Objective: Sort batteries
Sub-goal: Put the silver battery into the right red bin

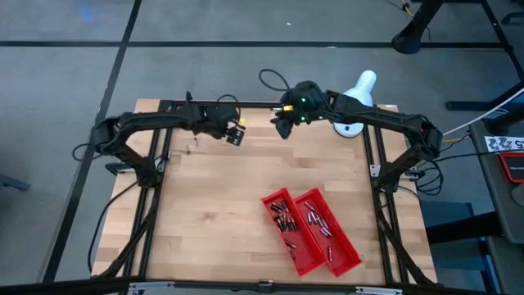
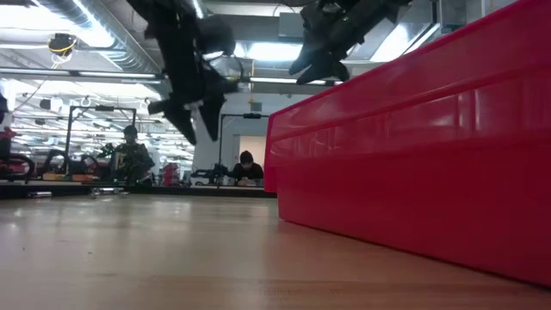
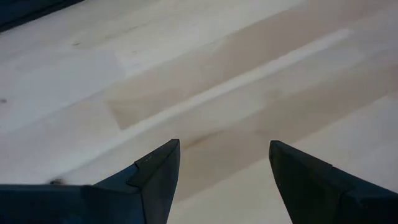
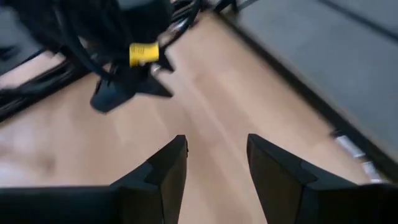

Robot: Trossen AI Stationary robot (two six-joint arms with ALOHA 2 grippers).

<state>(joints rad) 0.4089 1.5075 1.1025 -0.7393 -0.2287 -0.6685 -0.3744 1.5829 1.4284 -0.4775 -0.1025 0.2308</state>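
Many tiny cylindrical batteries, glossy red plastic tray, pale wood-grain table

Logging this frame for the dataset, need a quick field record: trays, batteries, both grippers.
trays: two red plastic trays side by side, near-right part of the wooden table
batteries: small dark and silvery cylindrical cells lying in both trays
left gripper: open, empty, raised over the table's far edge
right gripper: open, empty, raised over the far edge, facing the left one
contact: none with trays or batteries
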